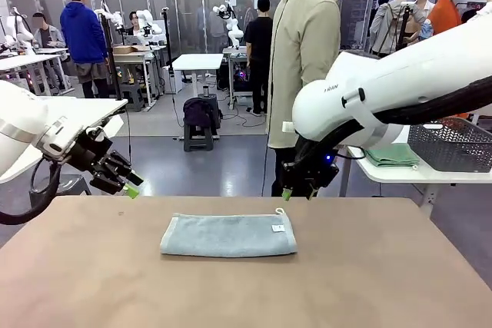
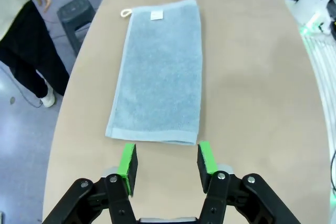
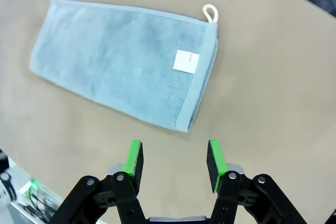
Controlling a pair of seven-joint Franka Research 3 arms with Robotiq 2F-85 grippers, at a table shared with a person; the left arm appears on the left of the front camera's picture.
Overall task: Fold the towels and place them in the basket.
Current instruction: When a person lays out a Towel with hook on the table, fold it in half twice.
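Front view: the folded towel (image 1: 228, 234) is lying flat in the middle of the table (image 1: 384, 282). The left gripper (image 1: 127, 182) is hanging above the table at the frame's left. The right gripper (image 1: 296, 190) is hovering just past the towel's upper right corner. The basket (image 1: 453, 144) is sitting on a side table at the right edge, well apart from the towel.

Left wrist view: the left gripper (image 2: 167, 163) is holding its jaws apart with nothing between them, just short of the towel's (image 2: 160, 72) near end.

Right wrist view: the right gripper (image 3: 174, 161) is also gaping empty, near the layered end by the white loop (image 3: 210, 11).

I reckon the risk is a pinch catching only the top layer, so the fold is falling open on the lift. The long carry to the basket is giving a sagging towel plenty of room to slip.
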